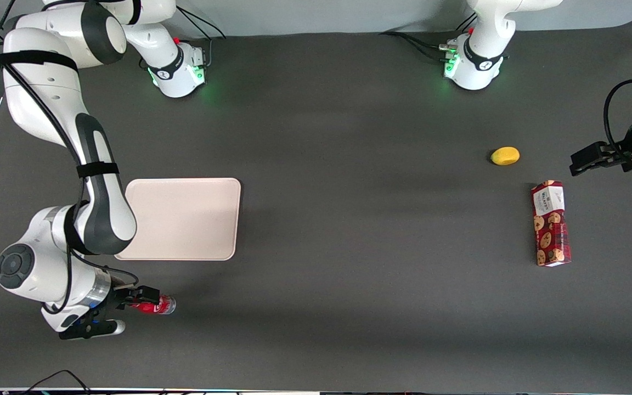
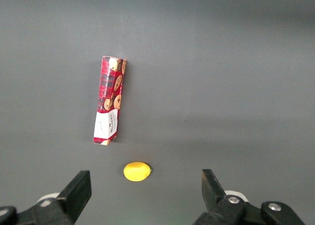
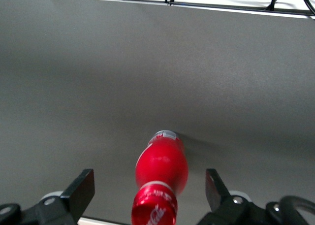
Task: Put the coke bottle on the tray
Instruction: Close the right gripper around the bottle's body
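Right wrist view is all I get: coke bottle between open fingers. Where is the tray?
Observer: The tray lies farther from the front camera than the coke bottle, apart from it.
Operator: Anything on it?
Observer: Nothing on its visible part; the gripper is at the coke bottle's cap end.
Operator: Other red things?
Observer: A red cookie box, toward the parked arm's end, near a yellow fruit.

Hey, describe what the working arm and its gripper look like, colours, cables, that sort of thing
The working arm has glossy white rounded shells with dark grey joint sections, black straps and a thin black cable running along it. Its base glows green. The gripper, near the coke bottle and nearer the front camera than the tray, has black fingers on a white body.
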Motion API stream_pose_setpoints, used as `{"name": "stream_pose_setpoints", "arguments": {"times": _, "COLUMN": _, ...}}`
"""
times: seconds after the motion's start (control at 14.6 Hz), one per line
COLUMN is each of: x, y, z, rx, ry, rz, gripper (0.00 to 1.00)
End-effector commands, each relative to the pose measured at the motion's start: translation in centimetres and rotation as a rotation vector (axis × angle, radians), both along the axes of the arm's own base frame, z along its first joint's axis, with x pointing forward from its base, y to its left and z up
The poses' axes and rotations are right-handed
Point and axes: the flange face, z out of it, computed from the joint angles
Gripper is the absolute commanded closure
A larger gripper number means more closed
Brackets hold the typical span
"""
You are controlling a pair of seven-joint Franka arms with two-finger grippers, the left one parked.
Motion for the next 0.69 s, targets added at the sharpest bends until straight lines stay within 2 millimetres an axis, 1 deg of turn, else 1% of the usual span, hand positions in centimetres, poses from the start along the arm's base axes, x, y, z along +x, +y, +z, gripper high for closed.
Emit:
{"name": "stream_pose_setpoints", "arguments": {"times": 0.0, "x": 0.71, "y": 0.17, "z": -0.09, "rx": 0.003, "ry": -0.019, "rz": 0.031, "gripper": 0.0}}
{"name": "stream_pose_setpoints", "arguments": {"times": 0.62, "x": 0.4, "y": -0.36, "z": 0.09, "rx": 0.012, "ry": 0.007, "rz": 0.02, "gripper": 0.0}}
